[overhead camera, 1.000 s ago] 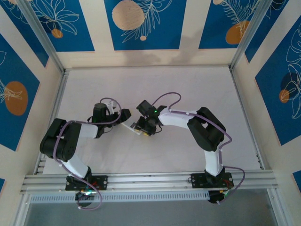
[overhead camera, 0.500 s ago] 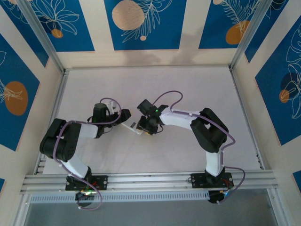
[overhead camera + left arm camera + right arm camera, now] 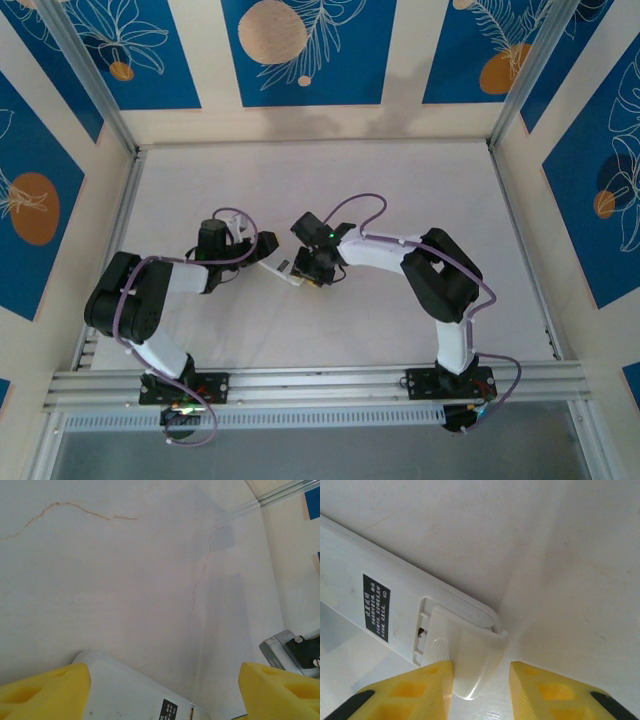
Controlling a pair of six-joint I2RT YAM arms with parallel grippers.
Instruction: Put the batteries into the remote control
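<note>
I see the remote control lying on its face on the white table, near the middle. In the right wrist view it runs from 10 o'clock toward the centre, with its dark label turned up.

The battery cover sits askew on the open compartment, and its free end points to 6 o'clock. The right gripper straddles this end. Its fingers are only narrowly apart. The 7 o'clock finger touches the cover edge, and a thin gap seems to be left at the other finger, so I cannot tell if they really pinch it.

A tiny dark-orange speck shows in the slot at the cover's edge. Whether the batteries are seated below it I cannot tell.

The left gripper is at the remote's other end, at 9 o'clock from the right one in the top view. Its fingers stand wide apart with the slab between them. I cannot tell if they clamp it.

My worries, as judgement:
- If the left fingers are loose, any push on the cover will slide the whole remote across the smooth table instead of seating the cover.
- The cover is tilted, so pushing now may jam its tabs or flip it out from the fingers.
- If a battery is sitting high, the cover will ride on top of it and pop it out.
</note>
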